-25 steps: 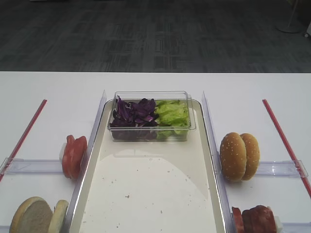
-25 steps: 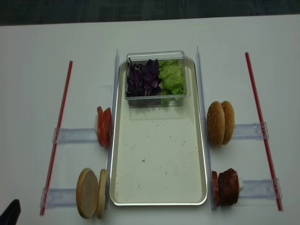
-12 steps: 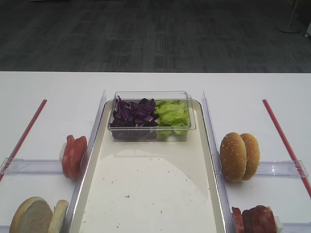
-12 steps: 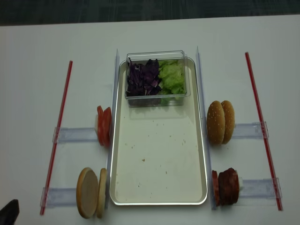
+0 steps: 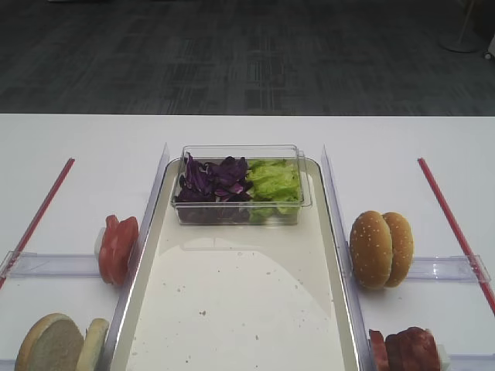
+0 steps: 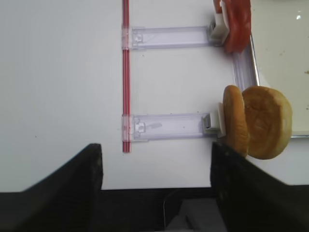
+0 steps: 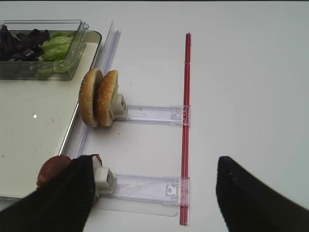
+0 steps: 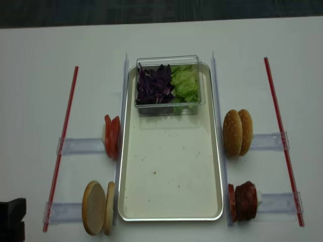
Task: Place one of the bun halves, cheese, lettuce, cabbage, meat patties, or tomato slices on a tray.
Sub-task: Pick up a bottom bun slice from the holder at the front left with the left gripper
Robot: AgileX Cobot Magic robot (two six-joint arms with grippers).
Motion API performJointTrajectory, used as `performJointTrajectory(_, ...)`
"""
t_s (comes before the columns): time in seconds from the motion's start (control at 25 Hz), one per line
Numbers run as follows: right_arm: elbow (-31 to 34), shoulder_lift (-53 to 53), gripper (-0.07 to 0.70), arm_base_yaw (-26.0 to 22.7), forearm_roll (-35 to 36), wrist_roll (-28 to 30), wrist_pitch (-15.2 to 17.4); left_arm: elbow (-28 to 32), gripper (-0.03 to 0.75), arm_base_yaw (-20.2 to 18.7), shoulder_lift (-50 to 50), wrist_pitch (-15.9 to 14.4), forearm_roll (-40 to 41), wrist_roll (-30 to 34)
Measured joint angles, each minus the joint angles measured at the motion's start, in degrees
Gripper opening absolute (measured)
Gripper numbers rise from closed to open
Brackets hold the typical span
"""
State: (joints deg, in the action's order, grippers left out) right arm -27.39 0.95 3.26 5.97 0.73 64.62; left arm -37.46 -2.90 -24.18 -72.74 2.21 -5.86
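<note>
The metal tray (image 8: 171,166) lies bare in the middle. At its far end a clear box holds purple cabbage (image 8: 155,85) and lettuce (image 8: 184,84). Tomato slices (image 8: 112,136) and plain bun halves (image 8: 97,207) stand in holders on its left. Sesame bun halves (image 8: 237,132) and meat patties (image 8: 243,201) stand on its right. No cheese shows. My left gripper (image 6: 157,183) is open over the table's near edge, with the plain bun halves (image 6: 258,123) to its right. My right gripper (image 7: 154,198) is open and empty, its left finger next to the meat patties (image 7: 50,169).
Red strips (image 8: 61,146) (image 8: 281,136) run along both outer sides of the white table. Clear plastic rails (image 7: 149,114) (image 6: 169,126) carry the food holders. Upright clear dividers (image 5: 158,185) flank the tray. A dark part of the left arm (image 8: 12,219) shows at the near left corner.
In the overhead view the dark left arm part at the near left corner has come further into the picture. The food and tray have not moved.
</note>
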Motion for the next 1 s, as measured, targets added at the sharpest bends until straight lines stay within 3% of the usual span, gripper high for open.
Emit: performJointTrajectory(1.0, 0.0, 0.0, 0.549, 0.0, 0.0, 0.0, 0.0, 0.0, 0.439, 0.0, -25.4, 1.6, -4.5, -0.2)
